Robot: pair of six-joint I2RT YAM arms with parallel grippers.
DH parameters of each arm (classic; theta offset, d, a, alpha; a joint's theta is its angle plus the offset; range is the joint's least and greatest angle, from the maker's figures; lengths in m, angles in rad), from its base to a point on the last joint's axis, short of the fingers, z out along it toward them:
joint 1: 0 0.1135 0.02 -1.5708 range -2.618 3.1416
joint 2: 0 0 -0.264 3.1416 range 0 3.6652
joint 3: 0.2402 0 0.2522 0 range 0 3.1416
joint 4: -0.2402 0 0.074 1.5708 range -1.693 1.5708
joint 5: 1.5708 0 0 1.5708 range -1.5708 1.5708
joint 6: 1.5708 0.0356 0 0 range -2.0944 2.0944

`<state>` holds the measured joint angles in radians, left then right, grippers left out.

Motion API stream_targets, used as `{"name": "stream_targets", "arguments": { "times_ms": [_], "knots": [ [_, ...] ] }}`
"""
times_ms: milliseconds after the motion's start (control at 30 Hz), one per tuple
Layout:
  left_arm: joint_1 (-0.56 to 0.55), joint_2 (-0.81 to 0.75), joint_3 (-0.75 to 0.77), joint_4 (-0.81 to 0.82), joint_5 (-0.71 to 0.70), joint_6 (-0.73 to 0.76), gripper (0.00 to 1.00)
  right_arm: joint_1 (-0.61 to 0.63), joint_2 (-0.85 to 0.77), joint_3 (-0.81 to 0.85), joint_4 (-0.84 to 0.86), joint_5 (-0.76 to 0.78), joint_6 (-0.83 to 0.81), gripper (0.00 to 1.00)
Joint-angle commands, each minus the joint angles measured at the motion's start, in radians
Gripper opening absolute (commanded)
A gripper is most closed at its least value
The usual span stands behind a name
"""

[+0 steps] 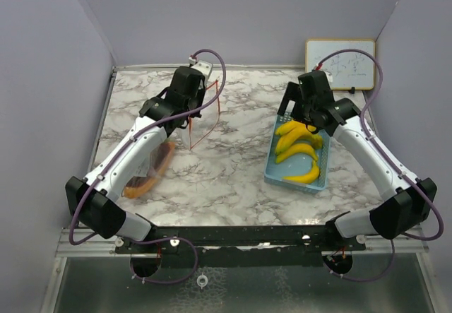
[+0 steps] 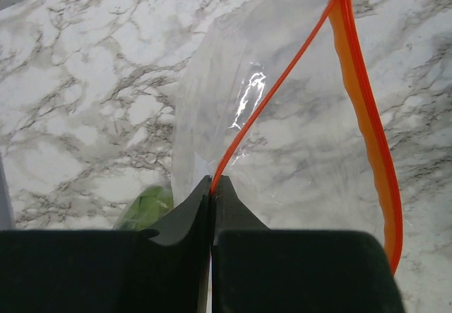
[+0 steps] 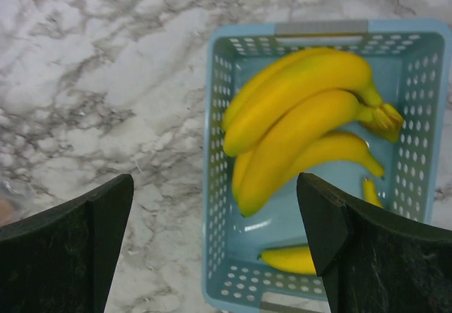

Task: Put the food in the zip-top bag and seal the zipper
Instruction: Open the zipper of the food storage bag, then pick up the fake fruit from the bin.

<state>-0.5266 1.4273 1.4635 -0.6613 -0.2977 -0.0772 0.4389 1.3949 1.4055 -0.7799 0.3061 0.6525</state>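
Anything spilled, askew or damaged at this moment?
Nothing stands out. The left end effector is shut on the rim of the zip-top bag, whose mouth gapes open. The bananas lie inside the blue basket, below the open right end effector. No tear or spill shows.

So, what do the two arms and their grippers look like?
The left arm and the right arm have white tube-like links between bulky black joints. A thin purple cable loops along each. The left gripper and right gripper are black, with broad matte fingers tapering to tips.
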Motion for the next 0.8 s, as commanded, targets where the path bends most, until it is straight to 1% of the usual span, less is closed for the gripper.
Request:
{"name": "stream_targets", "arguments": {
  "times_ms": [0,167,233,467,567,700,767],
  "knots": [
    [-0.030,0.029,-0.018,0.064,0.091,-0.048,0.00,-0.027,-0.013,-0.060,-0.140,-0.011,0.068,1.00],
    [-0.043,0.052,-0.020,0.095,0.115,-0.054,0.00,-0.112,0.033,-0.127,-0.083,-0.169,0.106,1.00],
    [-0.045,0.060,-0.019,0.098,0.121,-0.053,0.00,-0.135,0.064,-0.136,-0.077,-0.201,0.132,1.00],
    [-0.050,0.062,-0.029,0.112,0.128,-0.063,0.00,-0.152,0.172,-0.155,-0.027,-0.279,0.189,1.00],
    [-0.052,0.063,-0.028,0.114,0.134,-0.064,0.00,-0.155,0.215,-0.153,-0.013,-0.277,0.230,1.00],
    [-0.053,0.064,-0.029,0.120,0.138,-0.068,0.00,-0.158,0.253,-0.162,0.004,-0.203,0.243,1.00],
    [-0.054,0.067,-0.028,0.121,0.142,-0.071,0.00,-0.163,0.263,-0.175,0.016,-0.179,0.238,0.96]
  ]
}}
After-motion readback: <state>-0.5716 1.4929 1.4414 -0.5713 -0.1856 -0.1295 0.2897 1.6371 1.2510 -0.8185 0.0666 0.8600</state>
